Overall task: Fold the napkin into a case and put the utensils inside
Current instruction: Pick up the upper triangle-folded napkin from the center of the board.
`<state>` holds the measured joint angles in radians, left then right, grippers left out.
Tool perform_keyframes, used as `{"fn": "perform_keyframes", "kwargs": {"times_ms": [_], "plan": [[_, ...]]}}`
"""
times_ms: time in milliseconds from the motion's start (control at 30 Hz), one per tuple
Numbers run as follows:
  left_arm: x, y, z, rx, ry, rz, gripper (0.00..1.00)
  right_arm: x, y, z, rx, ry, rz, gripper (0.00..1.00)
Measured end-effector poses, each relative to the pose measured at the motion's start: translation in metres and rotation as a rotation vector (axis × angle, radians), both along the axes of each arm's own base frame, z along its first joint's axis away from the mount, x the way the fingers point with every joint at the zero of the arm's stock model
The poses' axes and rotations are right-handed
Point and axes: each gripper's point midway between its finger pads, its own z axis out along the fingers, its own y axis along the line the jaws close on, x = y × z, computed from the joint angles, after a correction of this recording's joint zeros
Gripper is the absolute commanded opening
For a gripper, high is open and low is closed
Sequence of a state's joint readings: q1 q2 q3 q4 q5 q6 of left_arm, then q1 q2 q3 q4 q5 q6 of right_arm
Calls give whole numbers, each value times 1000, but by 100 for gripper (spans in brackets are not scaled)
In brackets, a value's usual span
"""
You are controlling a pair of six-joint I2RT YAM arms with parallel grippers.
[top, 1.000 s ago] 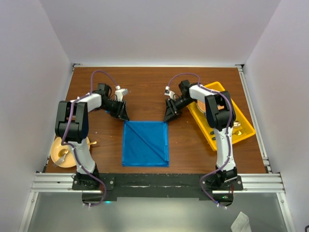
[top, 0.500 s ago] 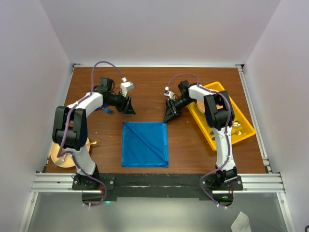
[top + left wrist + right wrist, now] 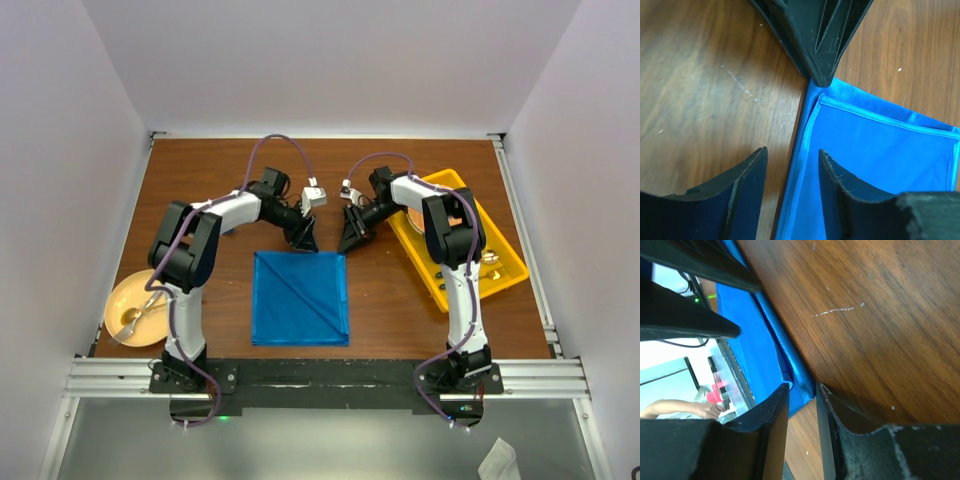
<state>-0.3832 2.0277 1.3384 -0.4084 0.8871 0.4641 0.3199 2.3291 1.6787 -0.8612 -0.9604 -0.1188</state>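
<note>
Arching over napkin [image 3: 300, 297] corner — L+R arms [image 3: 235, 208]

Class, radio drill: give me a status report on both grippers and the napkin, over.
Left gripper open, jaws astride edge of napkin. Right gripper narrowly open at its far right corner. Cloth flat, folded square, no case yet. Grippers crowded together.

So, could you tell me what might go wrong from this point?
The left hand sits close to the right hand at the far edge of the napkin, so they may bump. The napkin lies in stacked layers there; a pinch might catch only one.
</note>
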Motion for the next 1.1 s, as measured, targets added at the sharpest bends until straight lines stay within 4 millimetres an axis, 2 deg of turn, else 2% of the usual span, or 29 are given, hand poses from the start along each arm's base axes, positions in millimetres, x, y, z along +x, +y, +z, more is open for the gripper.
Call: {"fn": "perform_keyframes", "kwargs": {"times_ms": [467,633,733,767,833,900,1000,1100], "plan": [[-12,-19,-19,0,-2,-72,34,2,4,3,19,16,-18,33],[-15,-22,-21,-3,-3,-86,24,3,5,4,22,24,-27,33],[-16,-23,-22,-6,-9,-98,12,4,5,4,22,23,-31,36],[-16,-23,-22,-7,-13,-101,5,4,6,4,23,22,-32,40],[-16,-24,-22,-8,-17,-103,0,5,6,4,22,21,-34,45],[-15,-23,-22,-9,-30,-112,0,5,6,4,21,23,-37,57],[-16,-23,-23,-12,-42,-118,0,5,7,9,31,32,-44,67],[-18,-21,-22,-14,-59,-126,0,5,9,13,38,25,-43,69]]}}
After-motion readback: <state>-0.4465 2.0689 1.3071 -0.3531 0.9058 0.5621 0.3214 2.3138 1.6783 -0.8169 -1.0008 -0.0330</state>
